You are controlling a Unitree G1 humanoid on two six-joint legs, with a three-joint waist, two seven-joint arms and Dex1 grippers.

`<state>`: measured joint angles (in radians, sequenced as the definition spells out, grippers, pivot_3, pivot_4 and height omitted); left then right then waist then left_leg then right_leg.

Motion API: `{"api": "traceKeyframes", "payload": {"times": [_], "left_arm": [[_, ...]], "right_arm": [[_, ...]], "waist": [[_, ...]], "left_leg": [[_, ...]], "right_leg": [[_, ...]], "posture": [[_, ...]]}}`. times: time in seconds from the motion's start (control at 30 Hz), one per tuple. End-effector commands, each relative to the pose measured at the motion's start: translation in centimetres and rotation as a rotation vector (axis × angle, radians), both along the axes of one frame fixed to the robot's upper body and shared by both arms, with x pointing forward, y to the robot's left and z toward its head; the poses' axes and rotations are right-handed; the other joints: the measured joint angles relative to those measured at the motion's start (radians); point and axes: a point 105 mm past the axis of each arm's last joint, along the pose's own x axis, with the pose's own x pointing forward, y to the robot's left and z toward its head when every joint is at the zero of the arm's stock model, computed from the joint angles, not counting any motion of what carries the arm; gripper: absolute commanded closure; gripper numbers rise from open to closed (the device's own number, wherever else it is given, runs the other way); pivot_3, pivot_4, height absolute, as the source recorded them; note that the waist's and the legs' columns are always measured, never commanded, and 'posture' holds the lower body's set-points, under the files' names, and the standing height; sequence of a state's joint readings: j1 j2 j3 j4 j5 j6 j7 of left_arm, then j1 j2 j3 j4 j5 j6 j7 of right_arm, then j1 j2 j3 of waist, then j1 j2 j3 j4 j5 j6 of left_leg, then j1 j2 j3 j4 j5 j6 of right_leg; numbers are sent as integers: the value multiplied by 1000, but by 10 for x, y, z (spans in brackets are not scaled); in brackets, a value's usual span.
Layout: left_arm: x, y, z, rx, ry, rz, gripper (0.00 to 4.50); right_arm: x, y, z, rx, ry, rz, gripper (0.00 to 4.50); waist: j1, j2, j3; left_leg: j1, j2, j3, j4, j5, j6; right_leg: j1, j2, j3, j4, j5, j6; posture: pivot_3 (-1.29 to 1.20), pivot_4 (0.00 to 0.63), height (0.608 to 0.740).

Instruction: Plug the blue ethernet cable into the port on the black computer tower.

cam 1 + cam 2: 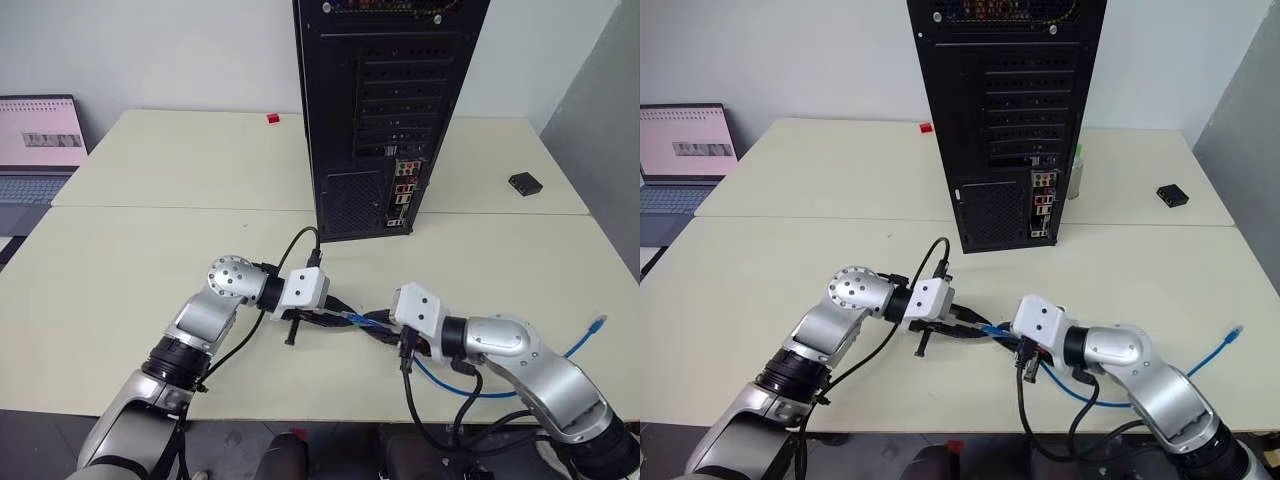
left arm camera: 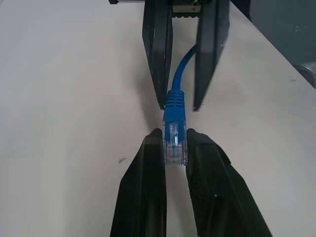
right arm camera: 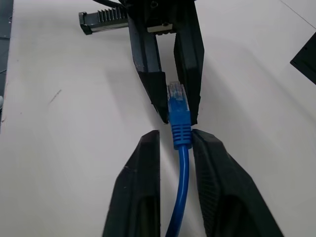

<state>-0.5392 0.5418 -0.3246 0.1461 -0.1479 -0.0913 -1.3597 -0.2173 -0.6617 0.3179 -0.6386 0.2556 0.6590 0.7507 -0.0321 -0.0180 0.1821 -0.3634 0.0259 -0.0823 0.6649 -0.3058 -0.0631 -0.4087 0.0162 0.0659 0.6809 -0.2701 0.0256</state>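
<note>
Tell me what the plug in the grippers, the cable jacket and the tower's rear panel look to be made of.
Plug: clear hard plastic, glossy; its inner contacts show through. Blue ethernet cable jacket: smooth rubbery plastic, probably PVC; it curves freely, with a ribbed boot behind the plug. Black computer tower rear: likely painted sheet metal, matte, with perforated slot covers and a punched vent grille.

LEFT ARM: reaches inward, wrist bent toward right arm | LEFT CLAW [image 2: 175,148]: 2 fingers clamped on the plug | RIGHT ARM: elbow out, forearm angled inward | RIGHT CLAW [image 3: 175,140]: 2 fingers parted, flanking the cable without gripping | CLAWS: tip to tip, nearly touching
</note>
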Motion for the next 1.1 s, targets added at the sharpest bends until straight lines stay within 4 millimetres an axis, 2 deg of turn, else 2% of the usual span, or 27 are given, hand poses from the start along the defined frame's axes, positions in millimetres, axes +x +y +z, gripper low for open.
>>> {"api": "traceKeyframes", "payload": {"times": [0.03, 0.17, 0.33, 0.43, 0.6, 0.8, 1.1], "left_arm": [[3, -3, 12, -96, -159, 28, 4203], [4, -2, 16, -152, -389, 36, 4203], [-5, -4, 29, -275, -778, -41, 4203], [-7, -2, 32, -319, -883, -57, 4203], [-6, 0, 36, -360, -971, -57, 4203], [-1, 1, 37, -366, -1005, -46, 4203], [0, 2, 37, -366, -1029, -41, 4203]], "right_arm": [[-11, -15, 28, 49, 3, 17, 2377], [-12, -30, 45, 136, 61, -45, 1476], [-5, -31, 53, 334, 173, -151, 329], [-1, -25, 55, 434, 254, -172, 314], [3, -19, 54, 499, 334, -184, 314], [5, -13, 54, 533, 403, -164, 314], [10, -8, 50, 527, 413, -162, 314]], "waist": [[1, 0, 0], [3, 0, 0], [2, 0, 0], [3, 0, 0], [3, 0, 0], [2, 0, 0], [1, 0, 0]], "left_leg": [[0, 0, 0, 0, 0, 0], [0, 0, 0, 0, 0, 0], [1, 0, 0, 0, 0, 0], [0, 0, 0, 0, 0, 0], [0, 0, 0, 0, 0, 0], [0, 0, 0, 0, 0, 0], [0, 0, 0, 0, 0, 0]], "right_leg": [[0, 0, 0, 0, 0, 0], [1, -1, 0, 0, 0, 0], [1, 0, 0, 0, 0, 0], [1, -1, 0, 0, 0, 0], [1, -1, 0, 0, 0, 0], [1, -1, -1, 0, 0, 0], [1, -1, -1, 0, 0, 0]], "posture": [[0, 150, 740], [0, 150, 740], [0, 150, 740], [0, 150, 740], [0, 150, 740], [0, 150, 740], [0, 150, 740]]}}
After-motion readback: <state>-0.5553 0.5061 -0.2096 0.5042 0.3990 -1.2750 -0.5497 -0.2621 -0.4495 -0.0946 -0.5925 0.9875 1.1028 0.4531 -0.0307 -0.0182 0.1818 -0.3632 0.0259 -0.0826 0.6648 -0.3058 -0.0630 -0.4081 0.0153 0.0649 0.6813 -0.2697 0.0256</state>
